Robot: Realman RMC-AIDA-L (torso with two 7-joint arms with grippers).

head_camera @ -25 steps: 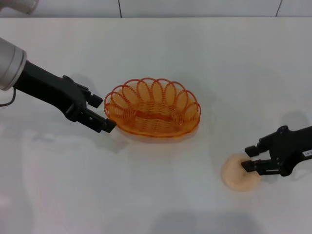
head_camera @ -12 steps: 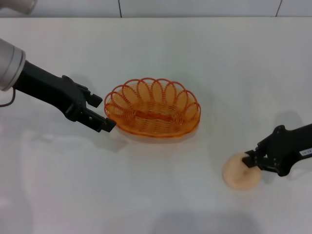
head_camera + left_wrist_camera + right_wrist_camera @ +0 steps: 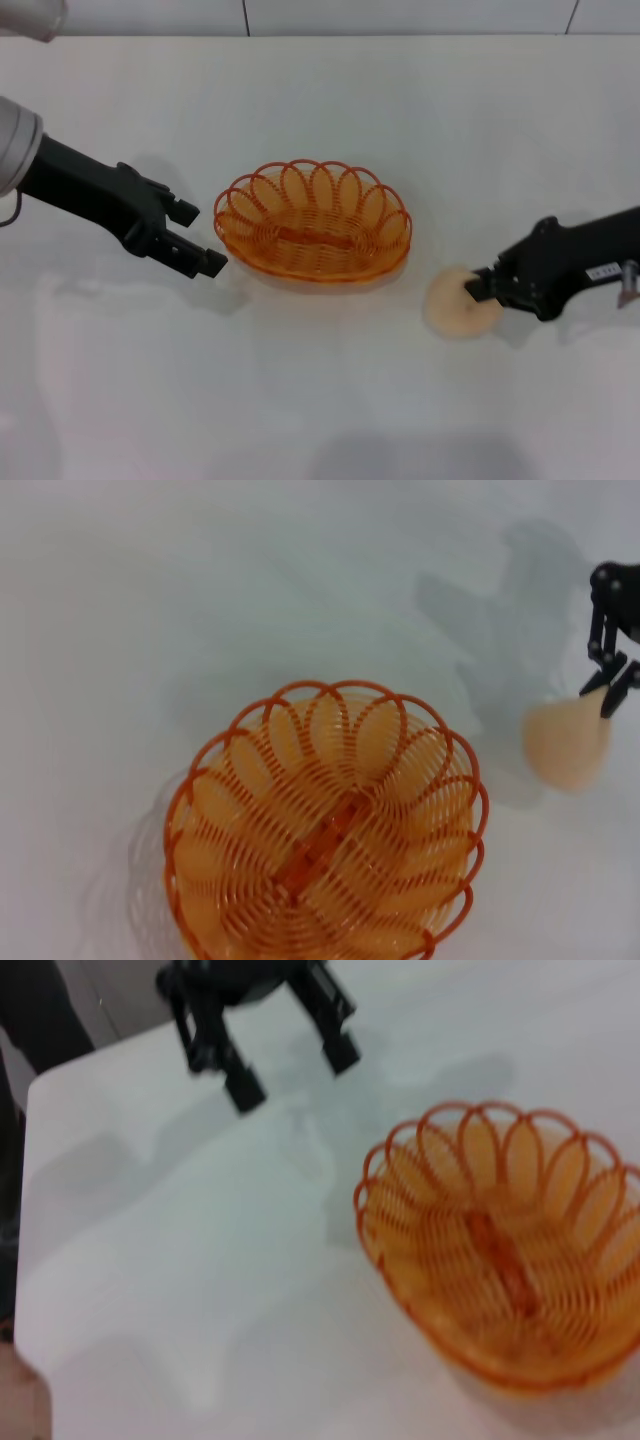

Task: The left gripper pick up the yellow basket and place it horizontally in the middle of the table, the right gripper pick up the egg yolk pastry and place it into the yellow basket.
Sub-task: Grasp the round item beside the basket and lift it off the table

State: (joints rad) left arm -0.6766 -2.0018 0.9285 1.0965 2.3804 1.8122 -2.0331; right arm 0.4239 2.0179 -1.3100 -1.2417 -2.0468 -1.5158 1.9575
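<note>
White table [image 3: 320, 90], yellow basket [image 3: 312, 222] (empty), right gripper [image 3: 478, 287] clamping egg yolk pastry [image 3: 455, 305]

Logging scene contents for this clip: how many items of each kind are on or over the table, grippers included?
Baskets: 1, the yellow basket, empty.
Pastries: 1, the egg yolk pastry, held in the right gripper's jaws.
Grippers: 2, the left gripper with open jaws beside the basket, and the right gripper.
Total: 4
</note>
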